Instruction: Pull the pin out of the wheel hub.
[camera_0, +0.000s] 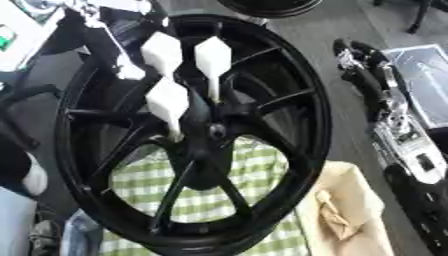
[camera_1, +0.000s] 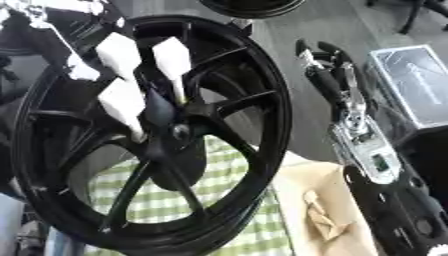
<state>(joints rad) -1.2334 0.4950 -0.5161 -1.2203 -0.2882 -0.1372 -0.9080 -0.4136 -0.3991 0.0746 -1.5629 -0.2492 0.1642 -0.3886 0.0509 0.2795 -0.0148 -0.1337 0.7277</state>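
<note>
A black spoked wheel (camera_0: 308, 100) stands tilted in the middle, with its hub (camera_0: 216, 131) just below centre. My left hand (camera_0: 168, 100), which has black and silver fingers (camera_0: 213, 57), comes in from the upper left. It is at the upper-left rim, and three white-headed pins stand in the wheel just left of and above the hub. I cannot make out anything between the fingers. My right hand (camera_1: 331, 80) is away from the wheel at the right, fingers pointing up and relaxed, holding nothing.
A green and white checked cloth (camera_0: 254, 172) lies under the wheel. A pale tan tray (camera_0: 350, 200) holding a small tan piece sits at the lower right. A grey box (camera_1: 416, 80) stands at the right edge, and another black wheel (camera_0: 267, 6) is at the top.
</note>
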